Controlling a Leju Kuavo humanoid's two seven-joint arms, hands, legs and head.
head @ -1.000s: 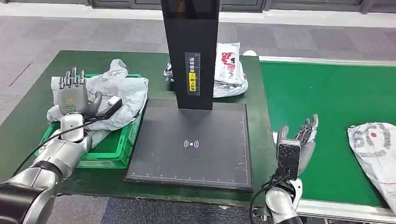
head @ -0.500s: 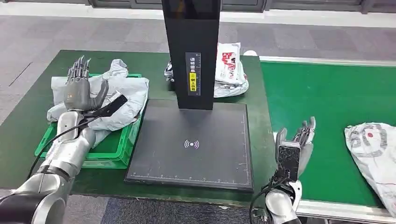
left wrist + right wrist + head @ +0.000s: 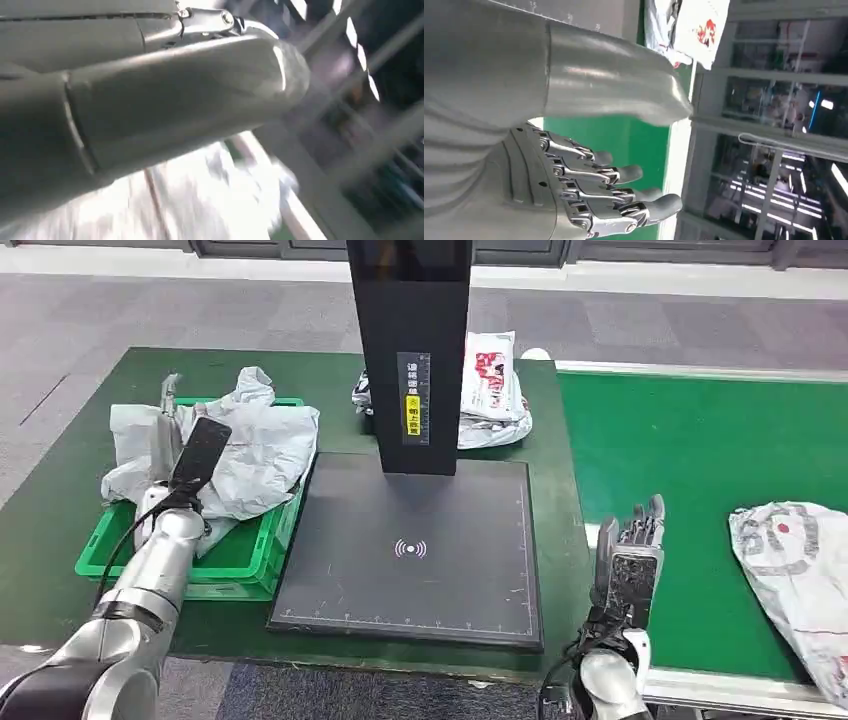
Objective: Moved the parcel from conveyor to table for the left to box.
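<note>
Parcel (image 3: 795, 575), a soft crumpled poly bag, lies on the conveyor (image 3: 700, 440) beside the bench (image 3: 60, 490). Judged light, limp, slippery; grasp across its bunched middle. Right hand (image 3: 630, 560) unclenched, empty, near the parcel. Left hand (image 3: 170, 430): unclenched.

Black post (image 3: 408, 350) blocks the surface's far middle; scan pad (image 3: 410, 550) in front lies bare. Green belt (image 3: 690, 470) open between right hand (image 3: 630, 565) and parcel (image 3: 795, 570).

Even bright light; left wrist view motion-blurred.
</note>
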